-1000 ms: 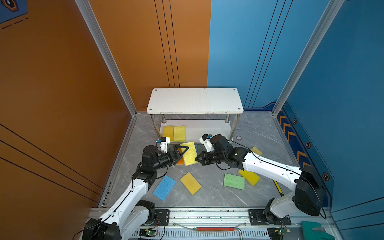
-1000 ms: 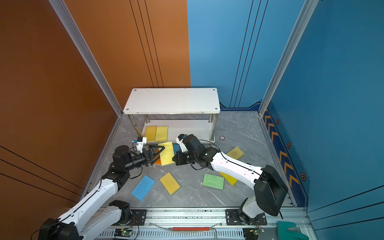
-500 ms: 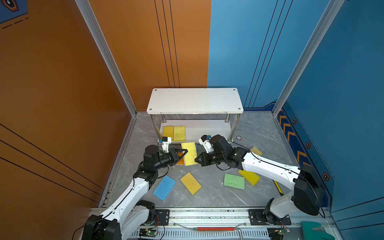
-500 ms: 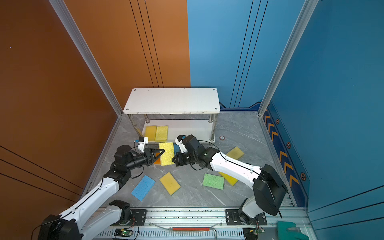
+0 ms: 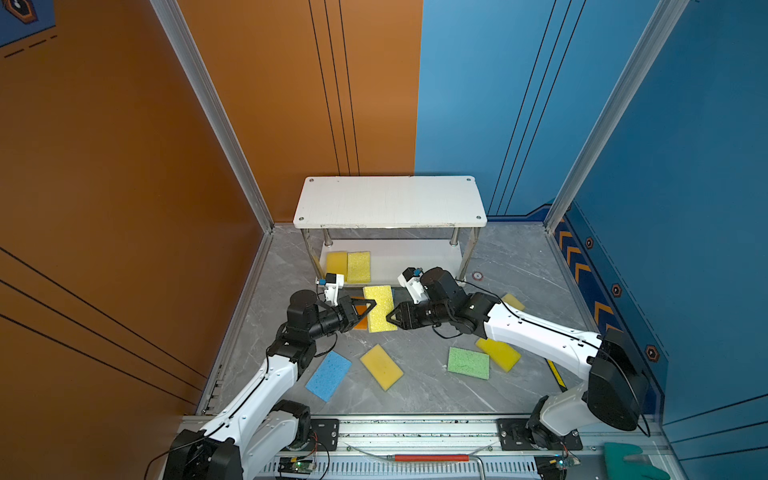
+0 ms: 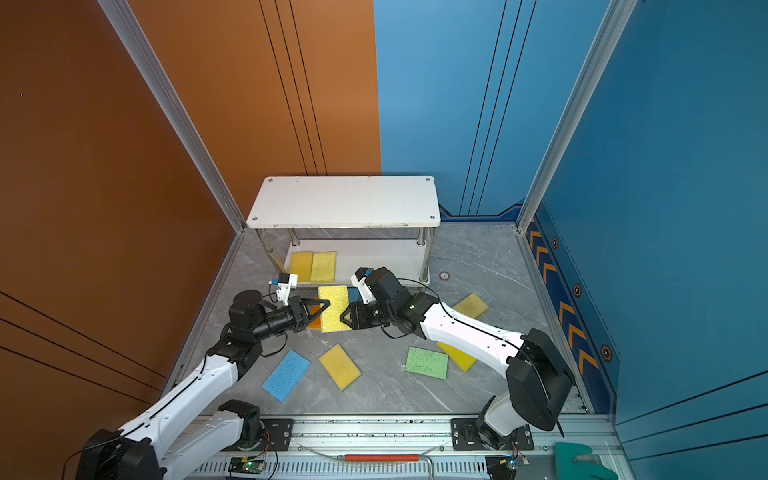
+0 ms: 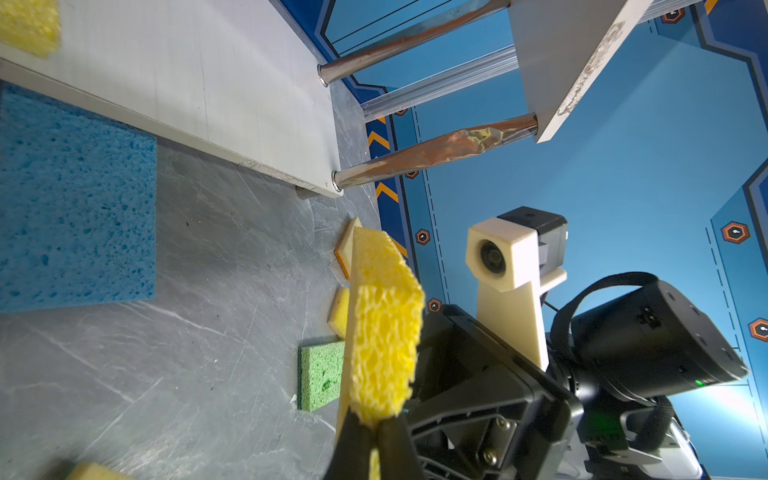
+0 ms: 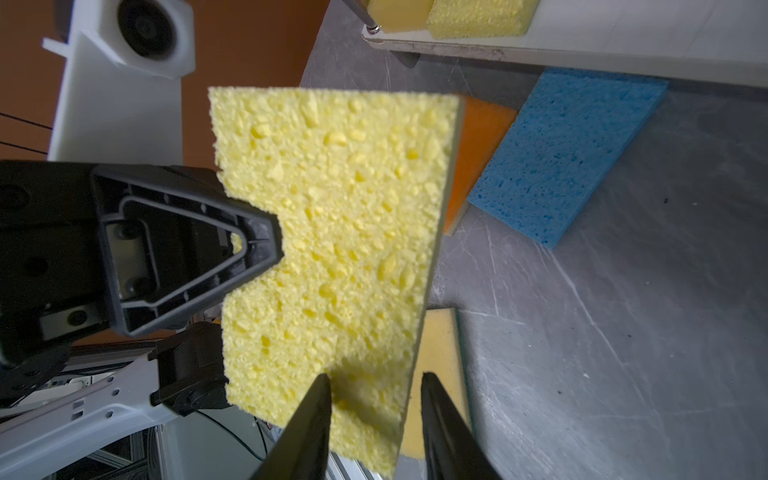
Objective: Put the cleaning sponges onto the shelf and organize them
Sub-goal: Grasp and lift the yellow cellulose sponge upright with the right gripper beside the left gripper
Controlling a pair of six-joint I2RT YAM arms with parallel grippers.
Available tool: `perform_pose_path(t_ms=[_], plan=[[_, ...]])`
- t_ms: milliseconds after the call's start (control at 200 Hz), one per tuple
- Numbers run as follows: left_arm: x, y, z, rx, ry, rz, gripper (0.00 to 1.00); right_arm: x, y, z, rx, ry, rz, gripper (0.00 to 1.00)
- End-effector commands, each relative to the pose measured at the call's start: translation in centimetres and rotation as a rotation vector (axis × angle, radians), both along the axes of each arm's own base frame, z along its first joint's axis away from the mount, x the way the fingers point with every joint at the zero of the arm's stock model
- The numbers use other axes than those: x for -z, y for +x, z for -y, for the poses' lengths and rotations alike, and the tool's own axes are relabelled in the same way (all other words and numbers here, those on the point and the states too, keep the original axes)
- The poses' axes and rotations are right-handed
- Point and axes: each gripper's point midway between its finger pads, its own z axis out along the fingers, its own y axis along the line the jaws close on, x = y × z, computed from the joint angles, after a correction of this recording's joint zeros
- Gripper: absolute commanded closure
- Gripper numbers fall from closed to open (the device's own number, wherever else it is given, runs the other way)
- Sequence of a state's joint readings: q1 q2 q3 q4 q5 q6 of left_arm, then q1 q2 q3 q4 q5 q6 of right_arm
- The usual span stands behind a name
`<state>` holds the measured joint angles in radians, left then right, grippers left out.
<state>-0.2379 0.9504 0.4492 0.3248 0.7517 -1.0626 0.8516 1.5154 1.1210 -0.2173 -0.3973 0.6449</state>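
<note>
Orange sponge [image 8: 478,158] and blue sponge [image 8: 569,158] lie below the raised yellow sponge [image 8: 324,208].

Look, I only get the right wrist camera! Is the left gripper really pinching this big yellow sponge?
Observer: Yes. In the left wrist view the left gripper is shut on the sponge at its edge.
Operator: Is anything on top of the shelf?
Observer: No. Both top views show the shelf with a bare top board.
Operator: Is there a green sponge anywhere?
Observer: Yes, one green sponge lies flat on the floor.
</note>
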Motion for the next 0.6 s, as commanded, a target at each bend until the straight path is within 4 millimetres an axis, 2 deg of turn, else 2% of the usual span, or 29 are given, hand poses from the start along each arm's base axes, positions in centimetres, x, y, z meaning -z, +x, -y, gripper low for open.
perform_pose_path(t_ms=[0, 210, 531, 596], plan=[[-1.5, -0.3, 0.3, 0.032, -0.009, 0.05, 1.0, -1.1, 0.2, -0.3, -0.009, 0.02, 0.016, 0.62], [-1.9, -0.4, 0.2, 0.027, -0.026, 0.053, 1.0, -0.8, 0.3, -0.4, -0.01, 0.028, 0.011, 0.68], [-2.2, -0.2, -0.2, 0.018, -0.074, 0.047, 1.0, -1.6, 0.4, -1.0, -0.009, 0.104, -0.005, 0.89], [-2.2, -0.2, -0.3, 0.014, -0.075, 0.047, 1.0, -1.8, 0.4, -0.9, -0.005, 0.115, -0.005, 0.96]])
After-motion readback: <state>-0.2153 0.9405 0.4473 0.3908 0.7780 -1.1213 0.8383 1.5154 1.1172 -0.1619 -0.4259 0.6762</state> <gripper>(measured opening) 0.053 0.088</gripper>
